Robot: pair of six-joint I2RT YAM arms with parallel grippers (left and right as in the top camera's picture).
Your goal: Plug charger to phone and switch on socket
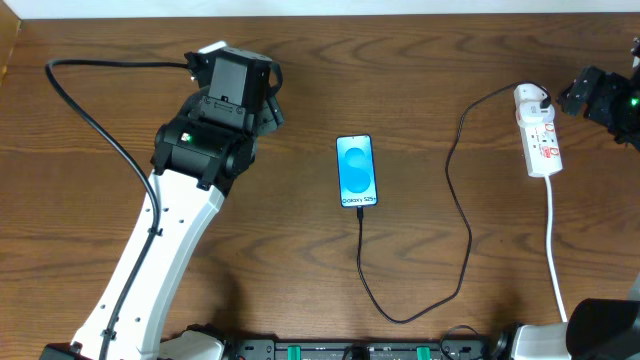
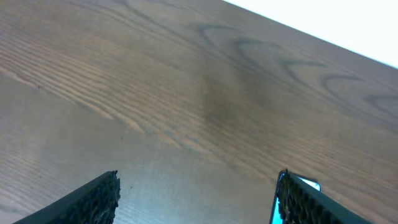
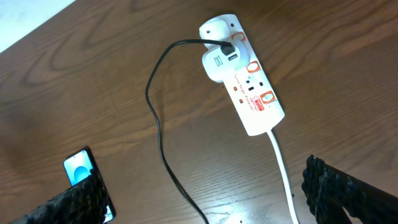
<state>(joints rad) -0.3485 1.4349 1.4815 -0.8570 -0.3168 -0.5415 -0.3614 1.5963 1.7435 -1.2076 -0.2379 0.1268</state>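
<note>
The phone [image 1: 356,171] lies flat at the table's middle, its blue screen lit. The charger [image 1: 462,215], a thin black cable, runs from the phone's bottom edge, loops toward the front, then climbs to a white adapter on the socket [image 1: 541,135]. In the right wrist view the socket [image 3: 249,87] lies beyond my open right gripper [image 3: 208,199], with the charger [image 3: 158,124] and the phone [image 3: 79,169] to the left. My right gripper [image 1: 570,97] hovers just right of the socket's far end. My left gripper [image 1: 274,108] is open and empty, left of the phone [image 2: 308,184].
The socket's white cord [image 1: 552,240] runs toward the front edge at the right. My left arm [image 1: 170,230] stretches diagonally across the table's left half, with its thick black cable [image 1: 95,120] arching beside it. The table's far edge [image 2: 311,37] lies close ahead.
</note>
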